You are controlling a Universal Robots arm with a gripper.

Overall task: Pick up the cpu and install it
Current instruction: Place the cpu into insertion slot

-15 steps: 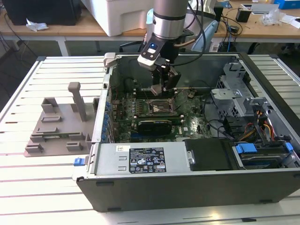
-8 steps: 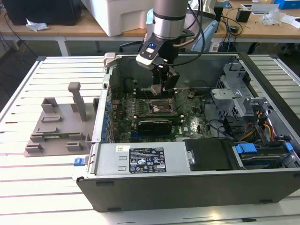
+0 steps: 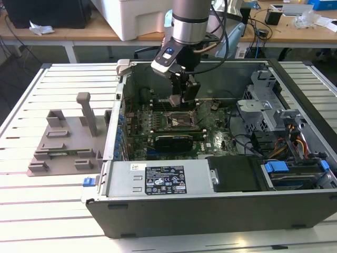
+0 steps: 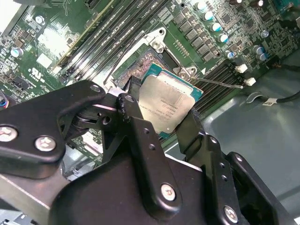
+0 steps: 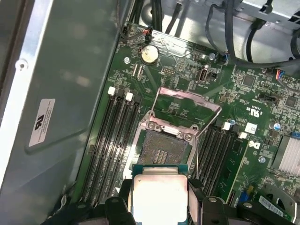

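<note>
My gripper (image 3: 180, 99) hangs inside an open computer case (image 3: 210, 213) that lies on its side on a slatted white table (image 3: 58, 211). Behind it stand cluttered workbenches (image 3: 52, 32). My two black fingers (image 4: 130, 105) are closed on opposite edges of the cpu (image 4: 166, 105). I hold it flat, with its silvery top facing both wrist views, and it is not seated. Right beneath my gripper is the green motherboard (image 5: 243, 93). Its socket (image 5: 164, 147) is open, with the metal load plate (image 5: 187, 104) swung up on the side away from my fingers. In the first wrist view the cpu's (image 5: 158, 194) green rim overlaps the socket's nearest edge. From the exterior view the cpu (image 3: 175, 99) looks to be above the socket (image 3: 176, 120) and apart from it, though I cannot judge the gap. Rows of memory slots (image 5: 112, 140) run close along both sides of the socket, so there is little room sideways at board level. Farther out, on one side of my gripper, a bare grey case wall (image 5: 61, 93) rises. On the other side, toward the exterior view's right, are a metal drive cage (image 3: 263, 105) and loose cables (image 3: 295, 142). The power supply (image 3: 163, 179) borders the motherboard's edge nearest the exterior camera. Above my gripper the case is open. A grey plastic tray (image 3: 58, 142) sits on the table well away, outside the case, on the exterior view's left.
</note>
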